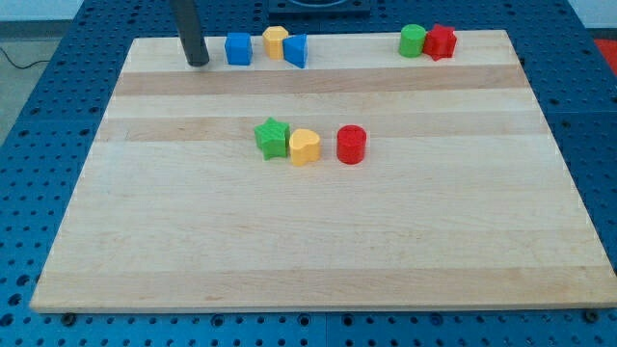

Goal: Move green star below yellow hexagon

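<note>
Risk lies beside the green star point(273, 138), mid-frame, touching the yellow heart point(305, 146): pushing may drag both. Rod tip point(198, 63), upper left, holds nothing; yellow hexagon point(276, 40) sits between blue blocks.

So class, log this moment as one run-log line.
my tip: top left, left of blue cube | green star: centre, touching yellow heart | yellow hexagon: top | step: pending

Counter point(318, 251): pale wooden board in lengthwise planks, grain running along the view's left-right axis. It rests on a blue perforated base plate point(48, 116) with a regular hole grid, visible on all sides. Thin cable point(19, 60) at the view's upper left. Lighting even, shadows soft and short.
</note>
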Motion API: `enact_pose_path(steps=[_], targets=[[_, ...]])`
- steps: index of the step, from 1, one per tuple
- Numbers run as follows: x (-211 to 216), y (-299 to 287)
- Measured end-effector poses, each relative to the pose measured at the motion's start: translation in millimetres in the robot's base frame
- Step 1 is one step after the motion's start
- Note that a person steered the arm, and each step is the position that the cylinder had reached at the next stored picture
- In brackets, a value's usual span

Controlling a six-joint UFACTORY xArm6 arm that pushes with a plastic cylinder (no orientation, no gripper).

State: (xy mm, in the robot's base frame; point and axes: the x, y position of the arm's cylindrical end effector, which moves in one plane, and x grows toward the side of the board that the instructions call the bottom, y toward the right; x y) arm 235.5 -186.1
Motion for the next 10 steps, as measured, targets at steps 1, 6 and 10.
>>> enact_pose_path(steps=[1, 6, 10], targets=[[-7.5, 22.5], [120.4, 12.9], [183.7, 131.0]])
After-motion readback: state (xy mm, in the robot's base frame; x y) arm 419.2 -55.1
